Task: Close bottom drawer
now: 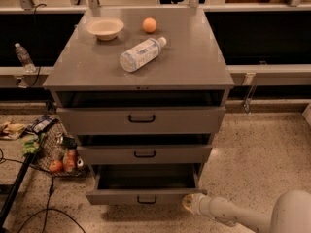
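The grey metal cabinet (141, 69) has three drawers, all pulled out a little. The bottom drawer (145, 196) sticks out farthest; its inside shows empty, and its shallow front has a small black loop handle (146, 200) at the centre. My gripper (188, 203) is low near the floor, at the right front corner of the bottom drawer's front, at the end of my white arm (252, 216), which comes in from the lower right.
On the cabinet top lie a plastic bottle (141, 54), a beige bowl (105, 27) and an orange (149, 24). A wire basket with fruit and snack bags (56, 152) stands on the floor to the left. Black cables (48, 198) run over the floor at lower left.
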